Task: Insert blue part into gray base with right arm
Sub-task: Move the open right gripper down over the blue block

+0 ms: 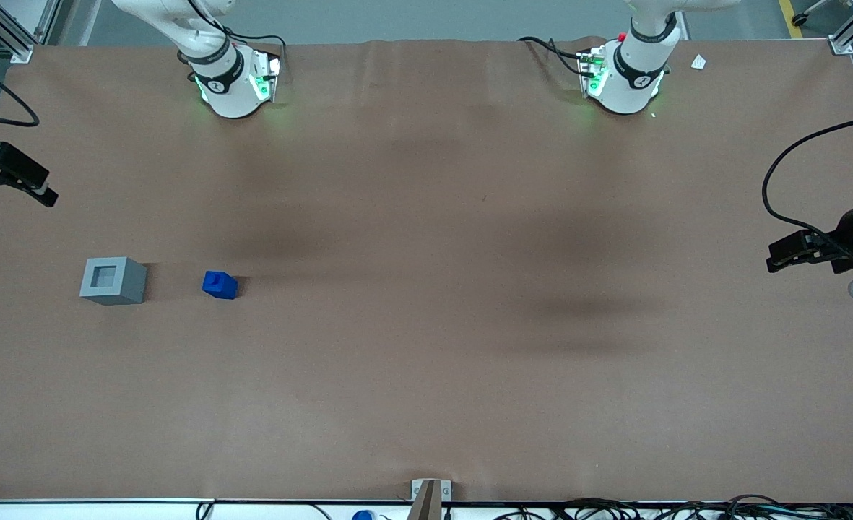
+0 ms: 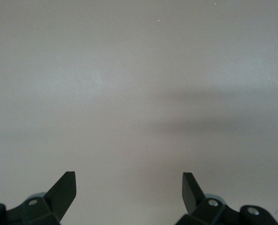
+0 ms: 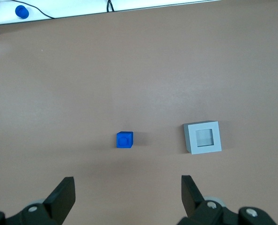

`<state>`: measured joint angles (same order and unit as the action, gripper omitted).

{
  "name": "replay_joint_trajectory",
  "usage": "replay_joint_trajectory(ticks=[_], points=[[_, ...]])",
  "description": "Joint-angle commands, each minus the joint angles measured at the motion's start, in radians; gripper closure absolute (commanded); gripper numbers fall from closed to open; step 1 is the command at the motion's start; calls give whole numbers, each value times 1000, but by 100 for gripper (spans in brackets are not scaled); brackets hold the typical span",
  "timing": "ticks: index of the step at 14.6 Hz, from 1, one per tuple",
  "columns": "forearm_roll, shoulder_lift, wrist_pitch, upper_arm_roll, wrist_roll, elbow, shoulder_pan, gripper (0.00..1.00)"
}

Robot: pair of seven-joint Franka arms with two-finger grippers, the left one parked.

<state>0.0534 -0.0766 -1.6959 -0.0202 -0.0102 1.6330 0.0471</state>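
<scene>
Covering the whole work surface, the brown table (image 1: pixel 426 361) carries the gray base (image 3: pixel 202 137), socket up, and the blue part (image 3: pixel 124 139), stub up, set near each other but apart. Both lie ahead of the fingertips, untouched. Raised well above them, the gripper (image 3: pixel 127 194) has its fingers (image 3: pixel 64 194) spread wide, holding nothing.

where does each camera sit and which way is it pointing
Front view: high above the table's near edge, looking down at the gray base, the blue part and both arm bases; the right arm's hand hangs at the working arm's end.
Right wrist view: looks down past its open hand at both blocks, which the front view shares.
Left wrist view: only bare table and the parked hand's fingers.
</scene>
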Motion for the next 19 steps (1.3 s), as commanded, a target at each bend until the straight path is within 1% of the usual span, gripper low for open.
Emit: replay_joint_trajectory(ticks=[1,7,10,13,19], points=[[-9,-8,13,2,-23,-4,-4,0],[-13,-8,12,3,-19,-10,-6,0],[-15,14,31,5,-27,16,-48,0],[-12,34,22,3,-42,39,-70,0],[-6,112,-122,5,-43,139,-85,0]])
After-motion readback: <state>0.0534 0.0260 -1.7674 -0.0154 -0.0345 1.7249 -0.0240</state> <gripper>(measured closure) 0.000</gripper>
